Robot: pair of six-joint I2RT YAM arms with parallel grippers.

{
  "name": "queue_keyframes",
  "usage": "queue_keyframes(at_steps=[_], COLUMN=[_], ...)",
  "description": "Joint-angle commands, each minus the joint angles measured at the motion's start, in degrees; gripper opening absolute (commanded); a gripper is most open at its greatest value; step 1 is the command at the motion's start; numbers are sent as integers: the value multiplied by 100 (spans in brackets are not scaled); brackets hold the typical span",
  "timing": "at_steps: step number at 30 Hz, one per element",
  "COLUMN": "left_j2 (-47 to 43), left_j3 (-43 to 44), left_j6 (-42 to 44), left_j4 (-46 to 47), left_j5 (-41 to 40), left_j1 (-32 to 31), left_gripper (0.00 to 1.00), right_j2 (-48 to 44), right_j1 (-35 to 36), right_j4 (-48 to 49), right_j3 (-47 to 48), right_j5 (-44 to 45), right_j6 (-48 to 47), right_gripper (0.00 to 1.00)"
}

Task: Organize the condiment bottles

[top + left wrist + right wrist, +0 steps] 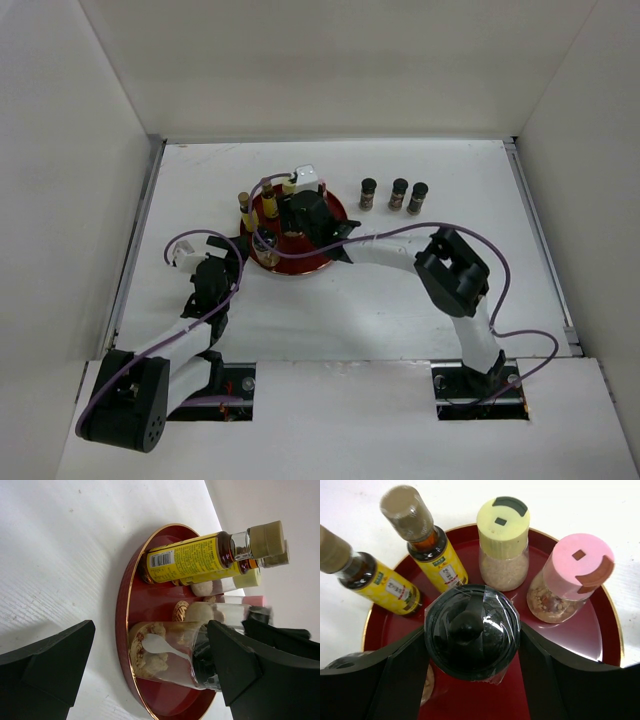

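Observation:
A round red tray (335, 212) holds two slim yellow bottles (442, 565) (385, 587), a cream yellow-lidded bottle (503, 540) and a pink-lidded bottle (570, 577). My right gripper (472, 635) reaches down over the tray and is shut on the black cap of a clear glass jar (472, 627). Another jar stands at the tray's near left side. My left gripper (150, 630) is open just left of the tray (125, 605), level with that jar, touching nothing. Three dark black-capped bottles (398, 194) stand in a row on the table right of the tray.
White walls close in the table on the left, far and right sides. The right arm's elbow (452, 270) rises over the table's right half, with purple cables looping beside both arms.

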Motion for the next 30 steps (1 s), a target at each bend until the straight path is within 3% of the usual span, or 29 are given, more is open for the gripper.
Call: queue_keyframes(at_steps=[1,4,8,11,20,22,23,25,27,30], left_j2=[-36,-10,43,78,122,78,43,17,95,131], left_j3=[22,22,22,22,13,13,13,13,31,31], left_j6=[15,33,15,33,33,24,33,50,50,24], left_j4=[241,267,276,276,347,347,338,311,320,347], left_j5=[22,-4,22,-30,-22,4,-4,-39,-22,31], left_j1=[-31,-22,-14,-14,4,4,4,-13,-40,-40], left_gripper=[100,100,100,100,100,100,100,100,100,100], right_j2=[164,287,244,33,-1161,-1460,-1592,-1777,-1857,-1953], right_j1=[-55,-46,-29,-29,24,24,-54,-317,-660,-1100], right_j4=[613,622,692,675,569,622,648,614,578,420], right_j3=[474,580,589,510,-174,-429,-561,-773,-940,-1177], right_j5=[-25,2,28,-25,28,89,124,186,239,362], right_j6=[22,49,145,146,111,102,84,14,-39,22], right_gripper=[59,66,84,91,96,88,79,52,32,26])
